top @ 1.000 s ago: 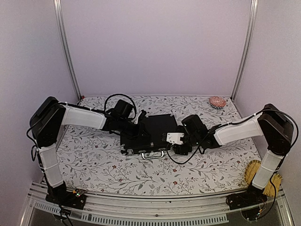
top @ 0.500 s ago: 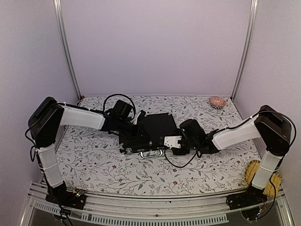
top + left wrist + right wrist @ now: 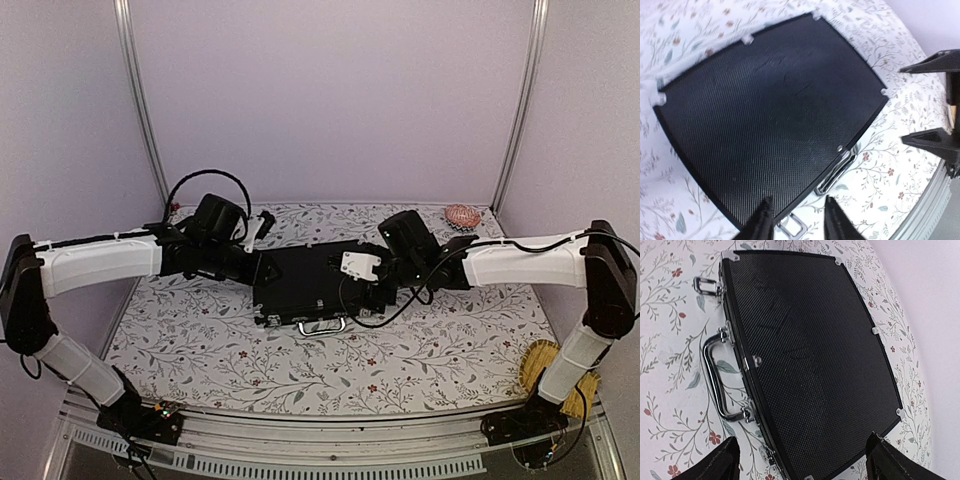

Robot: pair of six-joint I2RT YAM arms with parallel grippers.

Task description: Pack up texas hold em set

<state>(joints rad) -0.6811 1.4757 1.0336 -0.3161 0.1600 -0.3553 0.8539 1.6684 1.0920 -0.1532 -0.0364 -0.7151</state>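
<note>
Briefcase (image 3: 305, 280) lies shut and flat on the table (image 3: 200, 350), lid up, with its silver handle (image 3: 715, 375) toward the arm bases. The left tool (image 3: 798, 202) hangs over the case's left end near the front edge, its fingers moderately apart and holding nothing. The right tool (image 3: 801, 440) hovers over the right end, spread wide and empty. Both seem poised to check the lid or latches, so packing looks nearly done. Floral cloth surrounds the case, a pink shell (image 3: 461, 215) sits beyond its far right corner, and pale walls stand behind.

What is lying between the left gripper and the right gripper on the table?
The closed black briefcase lies between the left gripper and the right gripper, one at each end of it; the top view shows this.
</note>
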